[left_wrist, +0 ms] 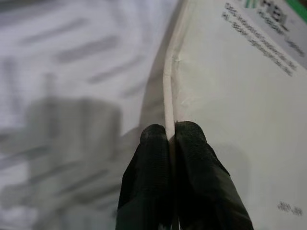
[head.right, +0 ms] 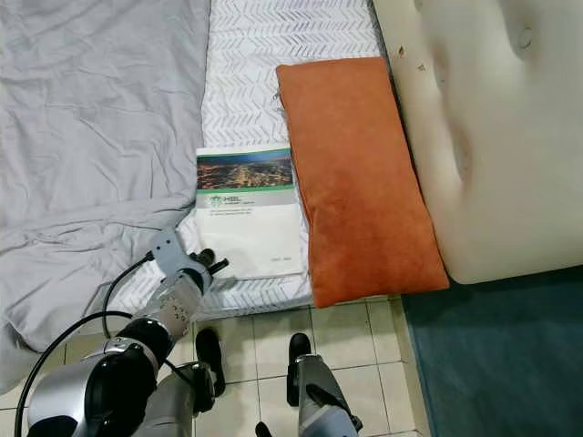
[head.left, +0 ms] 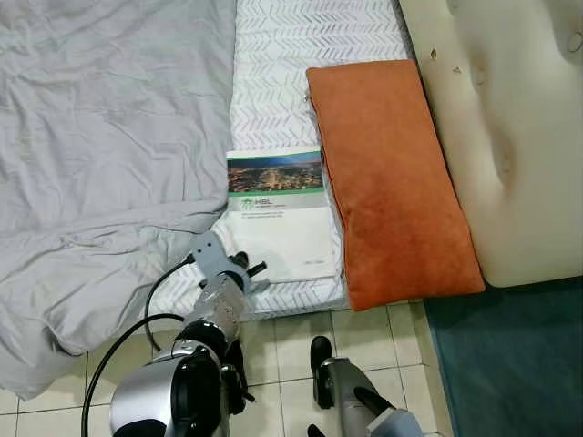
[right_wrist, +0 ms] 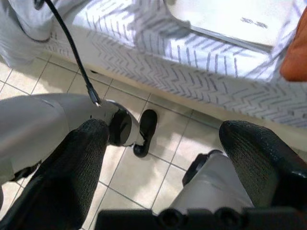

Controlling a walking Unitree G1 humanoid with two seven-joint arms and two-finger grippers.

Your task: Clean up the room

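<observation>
A white book [head.left: 278,218] with a night city photo and a green band on its cover lies flat on the patterned bed sheet [head.left: 301,55]. My left gripper [head.left: 253,268] reaches over the bed's near edge to the book's near left corner. In the left wrist view its fingers [left_wrist: 153,158] are pressed together on the book's [left_wrist: 240,96] thin edge. My right gripper [right_wrist: 163,134] hangs low over the tiled floor with its fingers wide apart and nothing between them.
An orange pillow [head.left: 392,182] lies right of the book, touching it. A crumpled grey duvet [head.left: 100,137] covers the bed's left side. A cream padded headboard [head.left: 510,127] is at the right, a teal rug [head.left: 510,364] below it. My feet [head.left: 321,364] stand on floor tiles [head.left: 282,332].
</observation>
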